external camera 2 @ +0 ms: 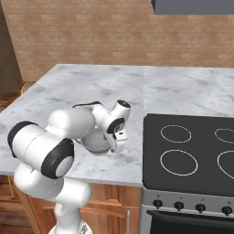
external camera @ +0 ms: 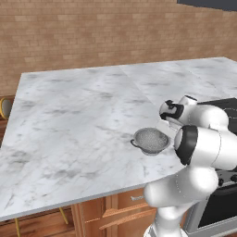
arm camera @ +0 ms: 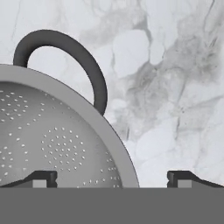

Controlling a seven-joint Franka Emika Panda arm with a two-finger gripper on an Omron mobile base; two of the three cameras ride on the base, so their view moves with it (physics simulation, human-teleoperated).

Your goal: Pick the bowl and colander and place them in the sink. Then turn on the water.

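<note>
At the far left of the left base view we see a yellow round object point(external camera: 5, 107) past the edge of the white, grey-veined marble worktop point(external camera: 74, 120); too little of it shows for us to tell what it is. Moving right, the small grey perforated metal colander point(external camera: 150, 140) stands upright on the worktop near its front edge, one dark loop handle pointing left. Just beside and above it on the right, our white arm with dark joints point(external camera: 199, 143) bends over the worktop, its hand reaching down toward the colander. In the right base view the colander point(external camera 2: 97, 142) sits half hidden under the hand, and to the right of it lies the black stovetop point(external camera 2: 192, 153) with white ring marks, set flush against the worktop.

In the hand view the colander's rim and dotted inner wall point(arm camera: 52, 144) fill the lower left, with a dark loop handle point(arm camera: 65, 57) arching above. Our fingers point(arm camera: 113, 178) stand spread wide and released: one tip over the colander's inside, the other over bare marble, the rim between them, grasping nothing.
</note>
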